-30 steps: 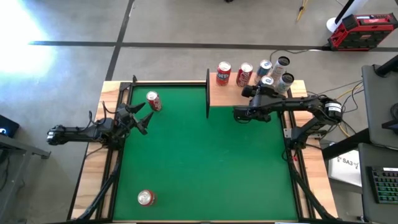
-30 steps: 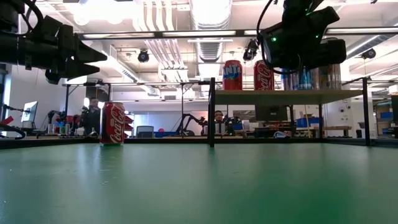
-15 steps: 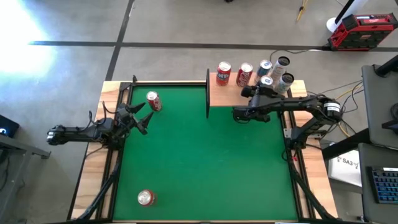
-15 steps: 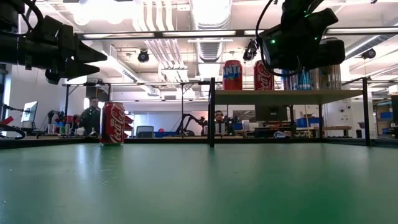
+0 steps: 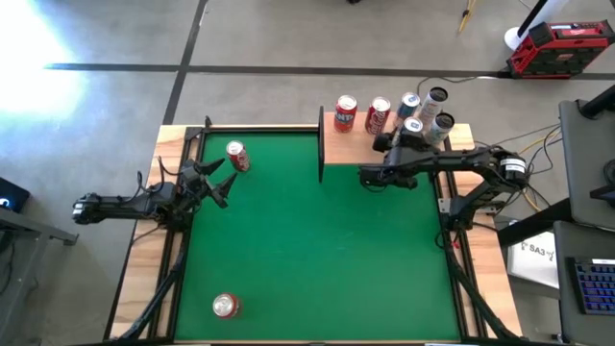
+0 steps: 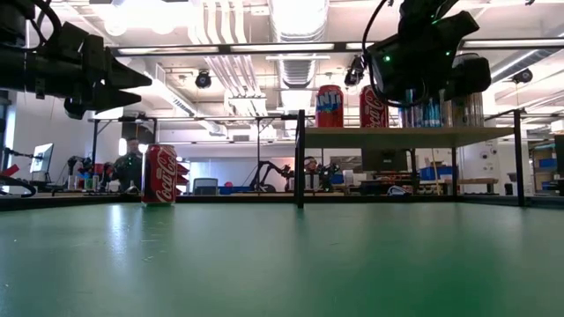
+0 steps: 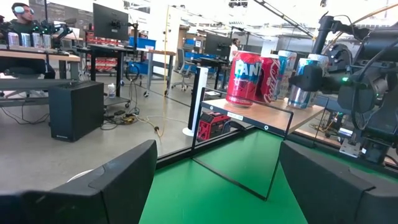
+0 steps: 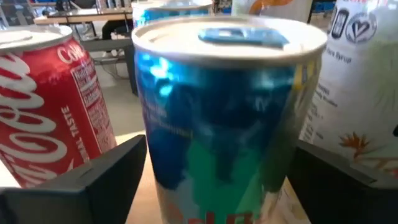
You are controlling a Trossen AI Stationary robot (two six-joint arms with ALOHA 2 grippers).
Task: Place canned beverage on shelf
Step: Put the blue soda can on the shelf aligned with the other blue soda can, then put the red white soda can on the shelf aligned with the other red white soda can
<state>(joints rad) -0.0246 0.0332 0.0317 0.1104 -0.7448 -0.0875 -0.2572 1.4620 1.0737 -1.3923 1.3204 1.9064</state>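
Six cans upright on the shelf, the blue can among them, between the right gripper fingers, now spread clear of its sides, apparently to leave it there. Off the shelf, on green felt: two red cans, left gripper part open, empty.

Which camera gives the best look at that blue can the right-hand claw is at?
The right wrist view: the blue can fills the picture, standing between the right gripper's open fingers. The high view shows only its top on the shelf. In the low view the arm mostly hides it. The left wrist view shows it small and far off.
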